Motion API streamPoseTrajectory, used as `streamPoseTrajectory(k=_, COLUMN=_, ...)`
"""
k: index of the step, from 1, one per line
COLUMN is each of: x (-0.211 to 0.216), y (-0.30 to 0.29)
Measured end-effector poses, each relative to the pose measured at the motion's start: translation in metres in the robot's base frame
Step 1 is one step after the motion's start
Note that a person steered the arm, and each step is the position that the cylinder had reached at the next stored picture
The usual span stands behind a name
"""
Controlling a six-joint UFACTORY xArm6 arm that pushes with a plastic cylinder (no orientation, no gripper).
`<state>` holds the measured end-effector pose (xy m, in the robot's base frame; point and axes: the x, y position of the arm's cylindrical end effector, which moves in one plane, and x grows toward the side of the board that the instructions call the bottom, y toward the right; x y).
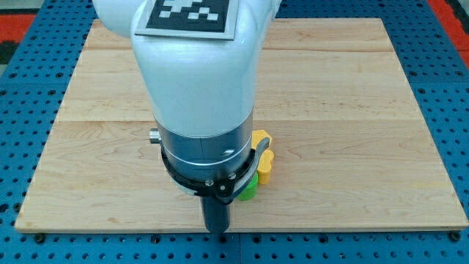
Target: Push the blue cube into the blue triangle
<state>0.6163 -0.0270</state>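
Note:
The arm's white and black body fills the view's middle and hides much of the wooden board. My tip is at the board's bottom edge, just left of a green block and below two yellow blocks. No blue cube and no blue triangle show; they may be hidden behind the arm.
A yellow block peeks out at the arm's right side, with a second yellow block just below it and the green block under that. Blue perforated table surrounds the board.

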Motion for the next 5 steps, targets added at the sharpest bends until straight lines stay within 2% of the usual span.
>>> streamPoseTrajectory(k=3, x=0.0, y=0.0)
streamPoseTrajectory(k=5, x=-0.047, y=-0.015)
